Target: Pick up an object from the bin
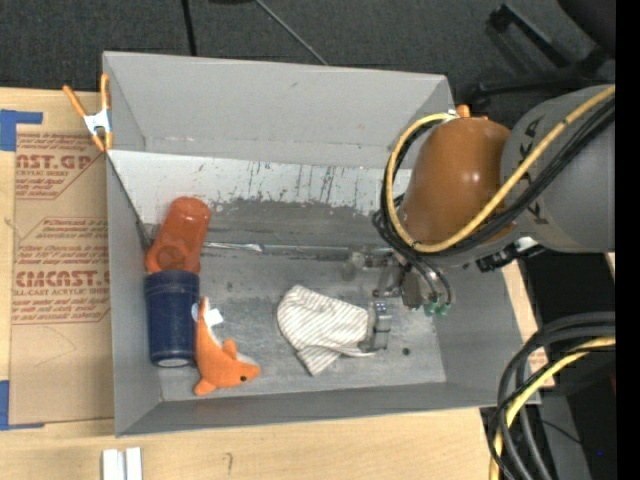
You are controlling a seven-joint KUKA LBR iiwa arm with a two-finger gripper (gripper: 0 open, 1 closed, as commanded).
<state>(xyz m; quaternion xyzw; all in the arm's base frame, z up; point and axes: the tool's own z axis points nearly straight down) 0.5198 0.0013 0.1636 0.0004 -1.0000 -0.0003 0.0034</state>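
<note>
My pincer (380,326) sits at the right edge of the crumpled striped cloth (320,326), which lies right of the blue can (172,318); wide or narrow, I cannot tell. Likely soft, light, limp: I'd pinch a raised fold

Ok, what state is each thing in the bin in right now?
Striped cloth: crumpled in a heap.
Orange bottle: lying on its side.
Blue cylinder: lying on its side, next to the bottle.
Orange toy fish: lying flat beside the cylinder.
Gripper: down at the cloth's right edge.
</note>
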